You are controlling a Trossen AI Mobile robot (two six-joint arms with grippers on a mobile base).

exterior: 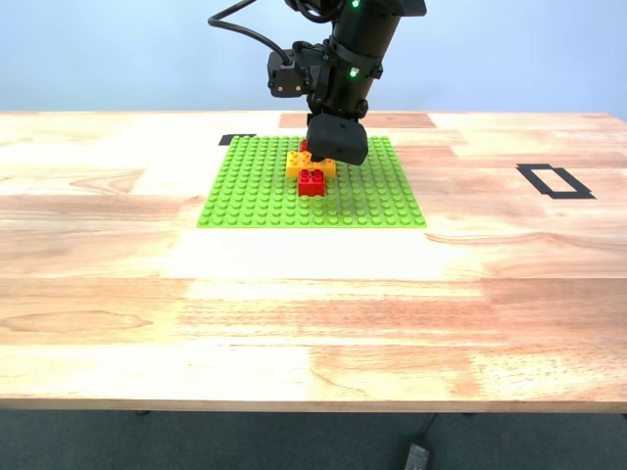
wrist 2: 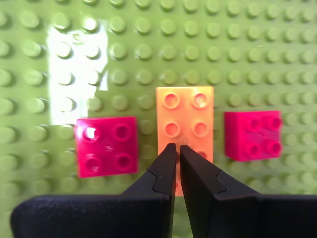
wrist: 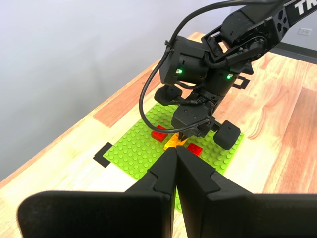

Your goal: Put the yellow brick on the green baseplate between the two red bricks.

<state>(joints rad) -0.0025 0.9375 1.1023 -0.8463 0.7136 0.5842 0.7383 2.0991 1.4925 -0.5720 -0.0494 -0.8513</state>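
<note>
The yellow brick [wrist 2: 185, 114] lies on the green baseplate [wrist 2: 148, 49] with one red brick [wrist 2: 106, 146] on each side, the other red brick [wrist 2: 252, 135] a small gap away. My second gripper [wrist 2: 177, 148] hovers right over the yellow brick's near end, shut, its fingertips together and not around the brick. In the exterior view this arm stands over the baseplate [exterior: 255, 186] and hides part of the yellow brick [exterior: 297, 163]; the near red brick [exterior: 313, 183] shows in front. My first gripper [wrist: 176, 151] is shut and empty, held back from the plate and looking at the second arm [wrist: 203, 74].
A black tape rectangle [exterior: 554, 181] marks the wooden table at the exterior view's right. A black tape corner [exterior: 236, 139] sits by the baseplate's far corner on the exterior view's left. The table's front edge [exterior: 313, 401] runs across the exterior view.
</note>
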